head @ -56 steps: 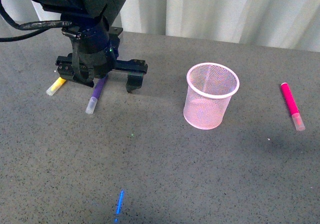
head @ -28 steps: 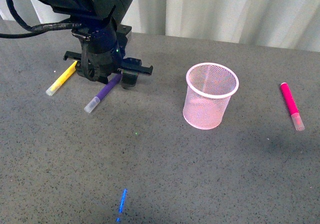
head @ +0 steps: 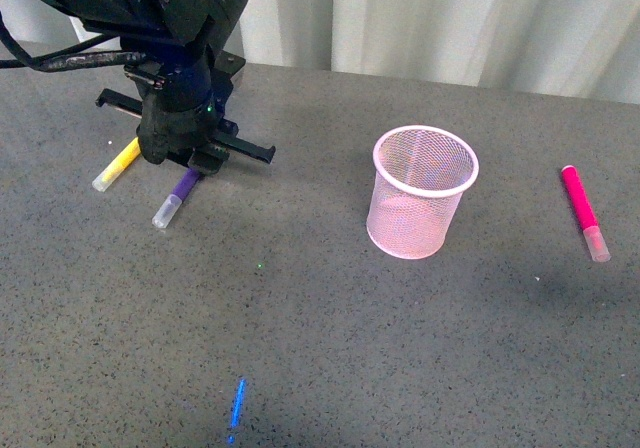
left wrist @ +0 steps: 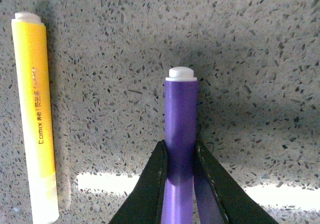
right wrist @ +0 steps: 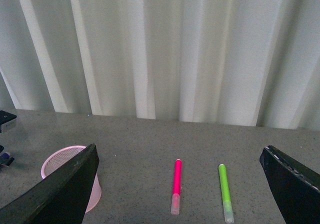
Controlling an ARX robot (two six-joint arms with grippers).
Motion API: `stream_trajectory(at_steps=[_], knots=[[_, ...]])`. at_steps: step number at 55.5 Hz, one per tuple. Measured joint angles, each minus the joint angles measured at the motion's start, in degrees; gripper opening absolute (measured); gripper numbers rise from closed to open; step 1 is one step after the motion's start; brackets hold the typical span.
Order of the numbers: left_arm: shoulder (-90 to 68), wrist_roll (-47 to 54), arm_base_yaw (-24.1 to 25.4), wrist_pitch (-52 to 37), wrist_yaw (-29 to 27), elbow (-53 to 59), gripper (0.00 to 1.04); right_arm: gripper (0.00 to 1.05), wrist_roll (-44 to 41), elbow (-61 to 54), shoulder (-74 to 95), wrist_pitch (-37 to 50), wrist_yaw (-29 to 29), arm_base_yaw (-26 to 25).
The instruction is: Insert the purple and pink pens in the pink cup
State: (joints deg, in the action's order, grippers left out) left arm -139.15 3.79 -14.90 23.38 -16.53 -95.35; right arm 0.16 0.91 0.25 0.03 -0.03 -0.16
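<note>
My left gripper (head: pixel 190 166) is shut on the purple pen (head: pixel 173 197) at the far left of the table; its clear cap sticks out toward me. In the left wrist view the black fingers (left wrist: pixel 152 184) clamp the purple pen (left wrist: pixel 181 119) just above the table. The pink mesh cup (head: pixel 421 204) stands upright at centre right, well apart from the left gripper. The pink pen (head: pixel 582 209) lies on the table at the far right; it also shows in the right wrist view (right wrist: pixel 176 183). My right gripper (right wrist: pixel 180 184) is open, empty, and out of the front view.
A yellow marker (head: pixel 116 164) lies just left of the purple pen, and shows beside it in the left wrist view (left wrist: pixel 36 119). A green marker (right wrist: pixel 225 190) lies beside the pink pen. A pale curtain (head: pixel 450 18) hangs behind the table's far edge.
My left gripper has closed on the purple pen and turned, shifting slightly left with it. The cup, yellow marker and pink pen have not moved.
</note>
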Motion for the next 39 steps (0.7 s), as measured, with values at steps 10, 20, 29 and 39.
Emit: stream_trajectory(at_steps=[10, 20, 29, 39], knots=[[2.3, -3.5, -0.2, 1.1, 2.3, 0.9, 0.11, 0.98, 0.0, 0.0, 0.0, 0.0, 0.0, 0.0], [10.2, -6.1, -1.6, -4.7, 3.1, 2.9, 0.11, 0.98, 0.0, 0.0, 0.0, 0.0, 0.0, 0.0], [21.3, -8.3, -3.1, -18.6, 3.4, 9.2, 0.11, 0.98, 0.0, 0.0, 0.0, 0.0, 0.0, 0.0], [28.5, -10.1, -3.6, -35.6, 2.1, 18.1, 0.11, 0.98, 0.0, 0.0, 0.0, 0.0, 0.0, 0.0]])
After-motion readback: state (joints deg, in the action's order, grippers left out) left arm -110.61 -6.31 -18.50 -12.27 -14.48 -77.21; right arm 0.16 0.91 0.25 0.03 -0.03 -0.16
